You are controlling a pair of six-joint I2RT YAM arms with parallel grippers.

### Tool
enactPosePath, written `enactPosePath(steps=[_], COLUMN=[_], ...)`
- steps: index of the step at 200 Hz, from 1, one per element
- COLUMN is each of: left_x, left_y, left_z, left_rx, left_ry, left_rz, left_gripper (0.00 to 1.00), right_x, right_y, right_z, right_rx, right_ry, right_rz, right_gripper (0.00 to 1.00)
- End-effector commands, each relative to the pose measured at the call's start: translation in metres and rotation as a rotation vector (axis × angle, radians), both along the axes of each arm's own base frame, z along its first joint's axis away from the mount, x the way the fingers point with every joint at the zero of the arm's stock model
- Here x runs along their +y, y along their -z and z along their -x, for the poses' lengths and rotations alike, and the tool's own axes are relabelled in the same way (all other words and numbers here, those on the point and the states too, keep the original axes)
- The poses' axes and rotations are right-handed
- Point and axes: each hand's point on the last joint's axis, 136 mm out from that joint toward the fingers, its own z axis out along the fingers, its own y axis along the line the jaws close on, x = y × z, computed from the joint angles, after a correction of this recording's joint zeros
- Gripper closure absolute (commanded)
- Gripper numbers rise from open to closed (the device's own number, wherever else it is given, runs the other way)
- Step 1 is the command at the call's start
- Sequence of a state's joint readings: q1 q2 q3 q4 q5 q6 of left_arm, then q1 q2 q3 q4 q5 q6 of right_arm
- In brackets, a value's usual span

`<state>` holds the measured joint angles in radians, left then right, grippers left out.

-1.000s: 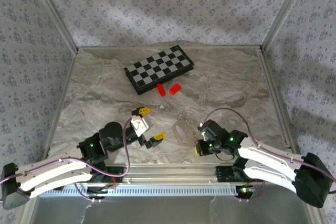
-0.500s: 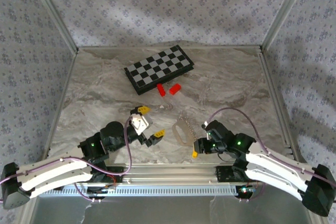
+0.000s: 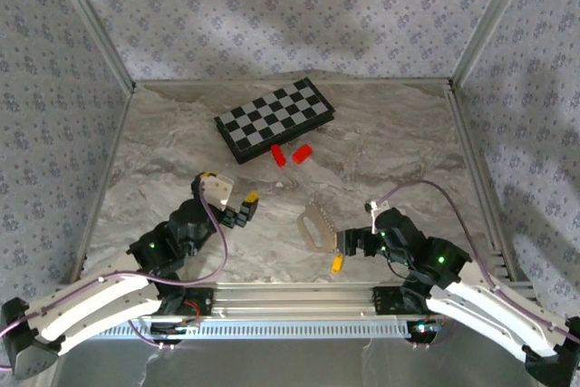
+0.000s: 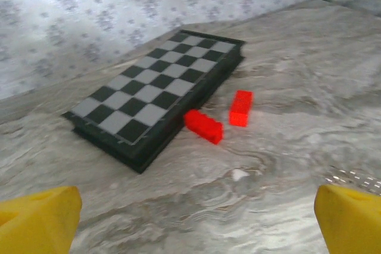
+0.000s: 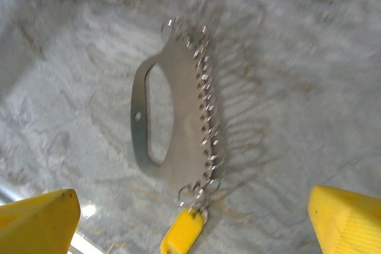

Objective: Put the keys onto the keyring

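Right wrist: key (image 5: 183, 233) touches keyring (image 5: 186, 129); right end effector (image 5: 190, 219) apart; left end effector (image 4: 193, 218) likewise.

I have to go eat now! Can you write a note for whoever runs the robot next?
Left tool: open, empty, facing the chessboard.
Right tool: open, empty, facing the keyring.
Key lies on the table at the keyring's near end and looks hooked onto it.
Done, it seems: key on.
To do: check the hook holds; rehook if not.
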<state>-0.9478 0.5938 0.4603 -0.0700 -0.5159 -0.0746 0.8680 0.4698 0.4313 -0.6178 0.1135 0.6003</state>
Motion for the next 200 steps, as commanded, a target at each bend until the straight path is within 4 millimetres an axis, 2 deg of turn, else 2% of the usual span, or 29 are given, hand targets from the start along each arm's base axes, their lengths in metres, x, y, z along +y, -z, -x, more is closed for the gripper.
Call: enactPosePath(steps=[1, 21, 35, 61, 81, 105, 130, 146, 158, 200], left_x=[0.039, 0.071, 0.090, 0.092, 0.103, 0.123, 0.128, 0.131, 0.133, 0.135], left_y=[-0.013, -0.013, -0.006, 0.015, 0.026, 0.030, 0.042, 0.054, 0.062, 0.065], left_z=[-0.005, -0.004, -0.004, -0.007, -0.008, -0.007, -0.007, -0.008, -0.008, -0.012], left_rx=[-0.028, -0.057, -0.061, -0.095, -0.096, -0.120, -0.132, -0.122, -0.114, -0.122], left_ry=[-0.167, -0.290, -0.360, -0.349, -0.405, -0.503, -0.508, -0.512, -0.513, -0.490], left_rz=[0.030, 0.040, 0.041, -0.035, -0.103, -0.163, -0.171, -0.171, -0.172, -0.167], left_gripper=[0.00, 0.00, 0.00, 0.00, 0.00, 0.00, 0.00, 0.00, 0.00, 0.00], right_x=[-0.023, -0.043, -0.064, -0.104, -0.119, -0.139, -0.160, -0.168, -0.168, -0.166], right_y=[-0.023, -0.037, -0.046, -0.065, -0.073, -0.083, -0.079, -0.075, -0.069, -0.043], right_z=[-0.023, -0.036, -0.044, -0.058, -0.062, -0.064, -0.064, -0.065, -0.070, -0.085], right_rx=[-0.158, -0.251, -0.323, -0.471, -0.539, -0.608, -0.645, -0.641, -0.650, -0.669], right_ry=[0.101, 0.207, 0.295, 0.502, 0.567, 0.642, 0.719, 0.762, 0.757, 0.728], right_rz=[0.071, 0.102, 0.148, 0.220, 0.256, 0.317, 0.431, 0.440, 0.443, 0.404], right_gripper=[0.00, 0.00, 0.00, 0.00, 0.00, 0.00, 0.00, 0.00, 0.00, 0.00])
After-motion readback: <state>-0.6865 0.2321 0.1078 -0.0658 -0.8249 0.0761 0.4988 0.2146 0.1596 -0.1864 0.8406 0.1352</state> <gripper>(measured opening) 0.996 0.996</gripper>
